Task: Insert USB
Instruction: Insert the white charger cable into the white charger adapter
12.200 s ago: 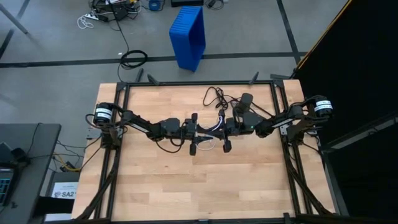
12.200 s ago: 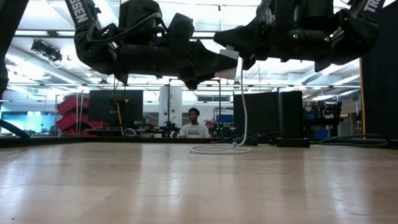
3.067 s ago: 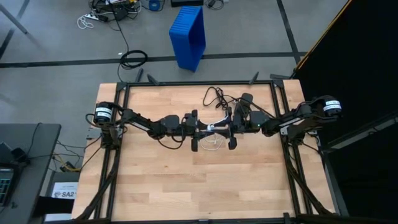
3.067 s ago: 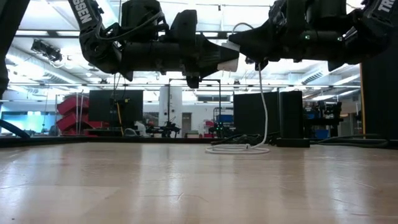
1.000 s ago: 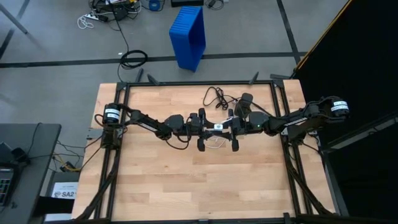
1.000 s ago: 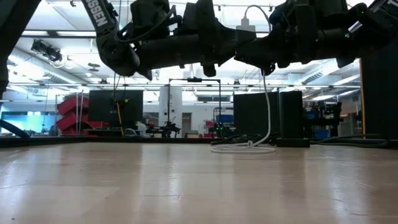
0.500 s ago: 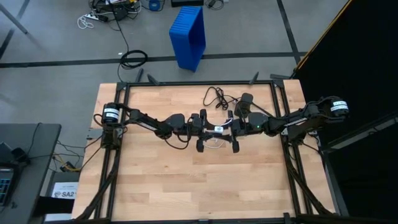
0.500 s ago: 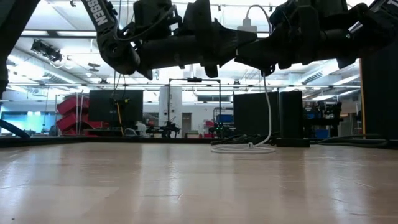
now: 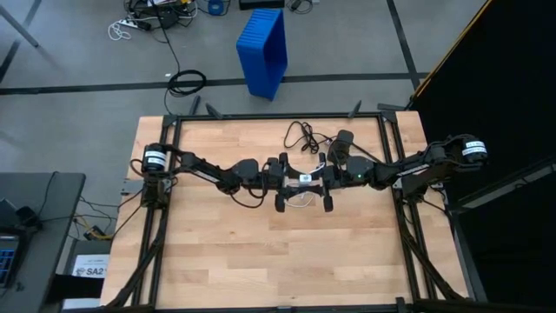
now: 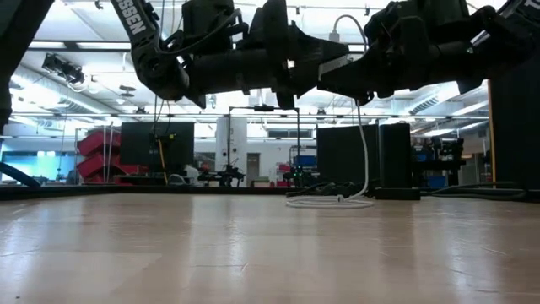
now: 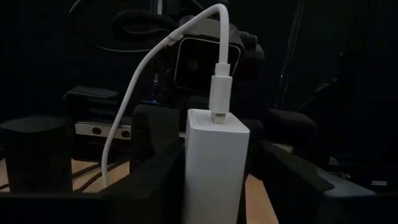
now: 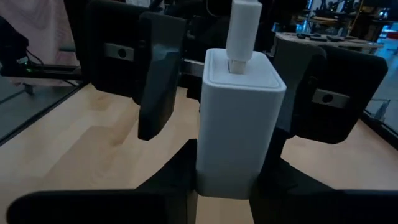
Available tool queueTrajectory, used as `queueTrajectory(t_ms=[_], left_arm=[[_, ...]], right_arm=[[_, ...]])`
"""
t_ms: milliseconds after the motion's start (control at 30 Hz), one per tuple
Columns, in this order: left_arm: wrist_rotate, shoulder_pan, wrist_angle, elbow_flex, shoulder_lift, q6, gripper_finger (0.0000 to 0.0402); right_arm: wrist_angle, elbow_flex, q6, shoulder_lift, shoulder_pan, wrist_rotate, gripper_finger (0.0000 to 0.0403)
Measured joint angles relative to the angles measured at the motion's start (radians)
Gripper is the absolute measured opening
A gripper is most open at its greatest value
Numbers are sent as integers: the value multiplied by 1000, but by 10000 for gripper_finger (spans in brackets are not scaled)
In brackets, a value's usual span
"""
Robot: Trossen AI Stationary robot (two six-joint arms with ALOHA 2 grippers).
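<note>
A white charger block (image 9: 304, 180) is held in the air over the table's middle, between my two grippers. The USB's white plug (image 11: 221, 87) stands in the port on the block's top. Its thin white cable (image 10: 364, 127) arcs over and hangs down to a small loop (image 10: 329, 201) that lies on the table. My left gripper (image 11: 217, 171) comes at the block from the table's left and my right gripper (image 12: 227, 180) from the right. Only the right one is shut on the block. No finger is on the plug. My left gripper is opening around the block's two side faces (image 11: 188, 177), below the plug end. The fingers lie level and come from the table's left. The block stands upright, plug end up, clear of the table. My right gripper pinches the block's side faces (image 12: 205, 171) between its two fingers, low on the block. The fingers lie level and come from the table's right, facing the left gripper. The plug (image 12: 242, 28) sticks up free above them.
A black adapter box (image 9: 344, 139) with a thin black cord (image 9: 300, 135) lies behind the grippers toward the far edge. A blue bin (image 9: 263, 48) stands on the floor beyond the table. Bare wood lies toward the near edge (image 9: 287, 261).
</note>
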Motion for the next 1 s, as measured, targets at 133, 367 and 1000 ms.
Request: queueTrajectory(t_ms=[133, 367, 1000], left_arm=[[0, 7, -1, 0, 0, 0, 190], [-3, 20, 7, -1, 0, 7, 192], [161, 39, 31, -2, 0, -27, 193]], right_arm=[[-10, 0, 5, 0, 0, 2, 72], [-18, 2, 6, 0, 0, 2, 72], [-26, 3, 6, -1, 0, -23, 75]])
